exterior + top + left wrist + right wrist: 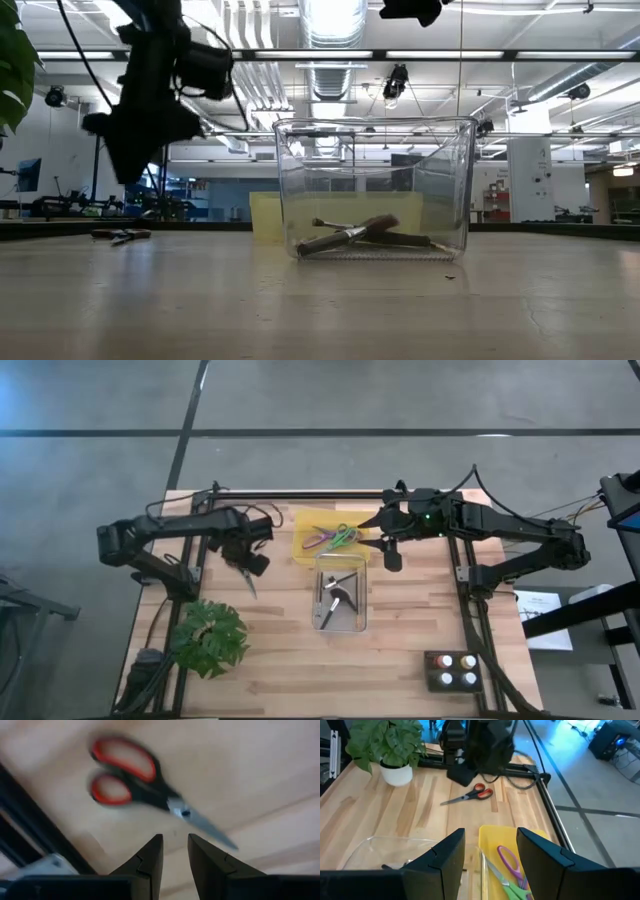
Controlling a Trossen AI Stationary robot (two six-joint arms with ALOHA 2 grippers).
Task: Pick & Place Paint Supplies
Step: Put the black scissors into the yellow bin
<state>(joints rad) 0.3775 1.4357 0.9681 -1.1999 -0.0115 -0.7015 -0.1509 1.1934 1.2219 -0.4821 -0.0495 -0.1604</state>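
The left tool [175, 852] hovers empty with its fingers slightly parted, right over the red-handled scissors [145, 785] lying flat on the worktop [400, 660]. Their blades point toward the plant [210, 635], handles away; the right tool [392, 550], half open, waits well apart over the yellow tray [300, 545]

Wooden table [400, 660]: red-handled scissors [247, 582], clear bin [341, 624], yellow tray [300, 540], plant [208, 637].

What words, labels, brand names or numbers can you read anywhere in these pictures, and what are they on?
No text is readable in any view.
Red-handled scissors: no brand mark shows on handles or blades.
Paint bottles: only their coloured caps show from above; no labels are visible.
White sheet beside the table: faint marks, too small to read.
Clear bin and yellow tray: no label visible.
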